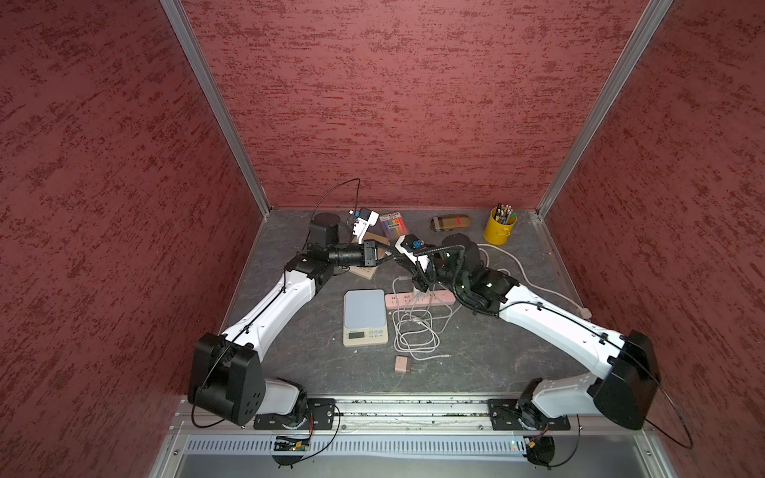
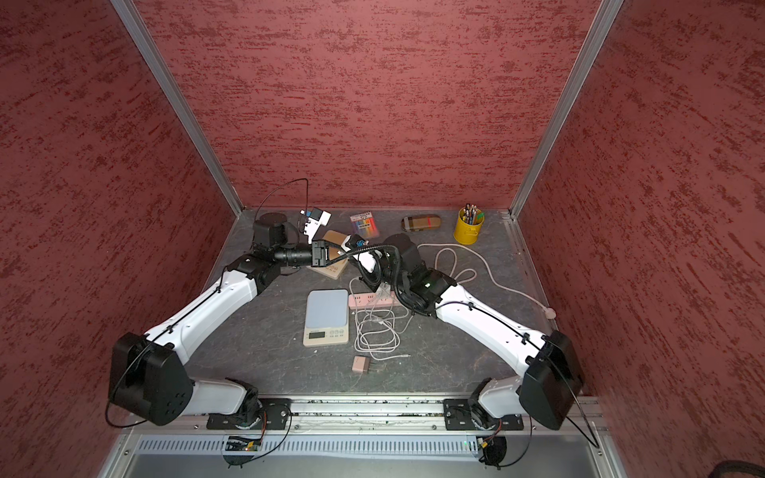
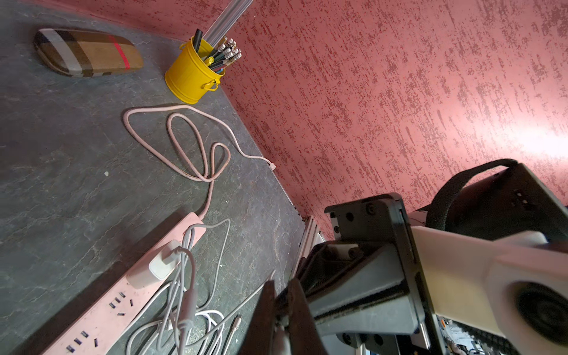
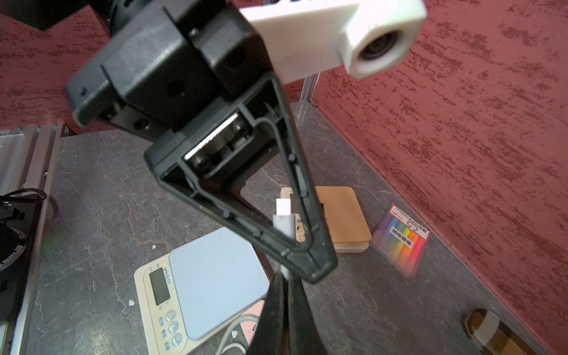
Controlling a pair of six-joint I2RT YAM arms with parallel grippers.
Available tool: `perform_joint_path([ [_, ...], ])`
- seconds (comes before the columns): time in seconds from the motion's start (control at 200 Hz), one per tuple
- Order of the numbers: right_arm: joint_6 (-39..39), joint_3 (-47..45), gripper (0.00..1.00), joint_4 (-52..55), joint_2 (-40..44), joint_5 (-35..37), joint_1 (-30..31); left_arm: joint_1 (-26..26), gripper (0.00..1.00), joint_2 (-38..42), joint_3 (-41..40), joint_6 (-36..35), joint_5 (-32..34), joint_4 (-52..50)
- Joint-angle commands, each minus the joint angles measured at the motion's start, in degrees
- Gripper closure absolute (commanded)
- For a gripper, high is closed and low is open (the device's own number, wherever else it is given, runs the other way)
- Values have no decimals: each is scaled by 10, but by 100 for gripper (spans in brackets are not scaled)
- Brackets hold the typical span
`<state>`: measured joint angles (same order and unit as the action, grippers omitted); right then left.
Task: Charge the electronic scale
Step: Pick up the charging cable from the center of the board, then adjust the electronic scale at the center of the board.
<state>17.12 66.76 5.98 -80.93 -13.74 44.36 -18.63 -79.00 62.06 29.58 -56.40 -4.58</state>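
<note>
White charging-cable plug (image 4: 284, 218) hangs in mid-air where both claws meet. The right gripper (image 4: 284, 278) is clenched on its cord (image 4: 284, 271) just beneath, and the left gripper (image 4: 305, 246) brackets the plug; I cannot tell if it pinches. If both tug, the plug could twist or slip. The electronic scale (image 1: 365, 316) lies on the table below them, nearer the bases, untouched.
</note>
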Motion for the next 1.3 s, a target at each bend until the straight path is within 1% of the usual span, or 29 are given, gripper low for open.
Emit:
perform_joint_path([
  [0.0, -41, 52, 100, 3, -44, 2, 23, 19, 54, 37, -16, -5, 7, -27],
  [0.03, -58, 68, 100, 16, -62, 1, 28, 35, 46, 50, -27, -6, 27, -48],
  [0.08, -87, 99, 100, 40, -95, 3, 39, 73, 41, 75, -49, -4, 60, -88],
  [0.16, -118, 135, 100, 74, -146, 6, 65, 156, 40, 114, -103, 9, 98, -138],
  [0.245, -133, 142, 100, 92, -185, 2, 90, 243, 41, 150, -165, 14, 95, -158],
  [0.291, -136, 139, 100, 100, -202, 1, 99, 270, 41, 161, -187, 2, 94, -174],
  [0.346, -136, 133, 100, 110, -216, -3, 103, 283, 41, 162, -205, -16, 95, -192],
  [0.461, -117, 123, 100, 146, -240, 5, 105, 276, 41, 133, -231, -27, 90, -194],
  [0.601, -94, 98, 100, 197, -256, 48, 104, 236, 41, 101, -244, -40, 116, -192],
  [0.691, -90, 61, 100, 195, -246, 72, 99, 200, 41, 83, -244, -43, 136, -189],
  [0.806, -90, 16, 100, 176, -237, 72, 81, 159, 41, 57, -245, -42, 157, -178],
  [0.877, -87, 1, 100, 173, -244, 74, 74, 144, 41, 43, -248, -37, 161, -168],
  [1.087, -81, -19, 100, 163, -255, 78, 58, 137, 42, 27, -248, -43, 173, -168],
  [1.292, -85, -52, 100, 125, -197, 67, 51, 133, 42, 0, -249, -54, 181, -165],
])
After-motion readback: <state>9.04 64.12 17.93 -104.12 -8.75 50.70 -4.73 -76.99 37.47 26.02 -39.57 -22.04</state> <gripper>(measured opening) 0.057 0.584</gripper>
